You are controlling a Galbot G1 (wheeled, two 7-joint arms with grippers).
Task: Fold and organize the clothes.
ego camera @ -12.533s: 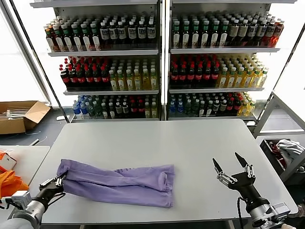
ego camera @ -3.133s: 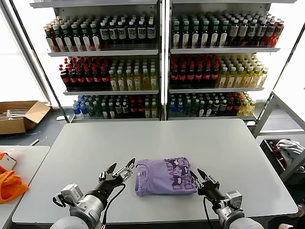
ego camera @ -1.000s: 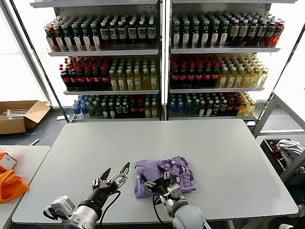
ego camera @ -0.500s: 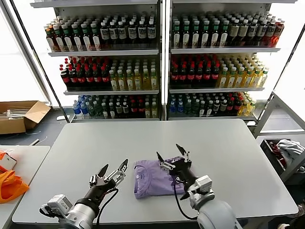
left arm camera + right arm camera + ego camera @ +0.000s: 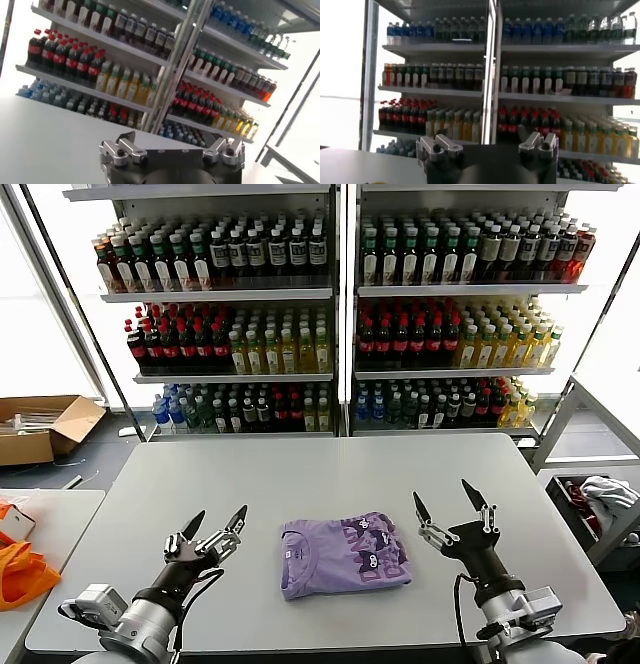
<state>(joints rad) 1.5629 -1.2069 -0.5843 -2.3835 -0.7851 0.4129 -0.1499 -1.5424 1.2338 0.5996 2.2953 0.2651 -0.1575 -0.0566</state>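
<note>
Both pincers are spread and empty: the right gripper point(image 5: 450, 506) has withdrawn from the thin lavender T-shirt with its dark purple cartoon print point(image 5: 345, 555), now a neat rectangle between it and the left gripper point(image 5: 213, 524). Folding looks finished.

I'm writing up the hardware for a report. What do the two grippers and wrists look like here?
Both match. The left gripper and right gripper each have two slim black fingers tapering to points, mounted on silver-grey metal knuckle blocks with dark screws. Behind them sit black cylindrical wrists, then light grey arm segments. A thin black cable loops beside each wrist. No markings are legible.
</note>
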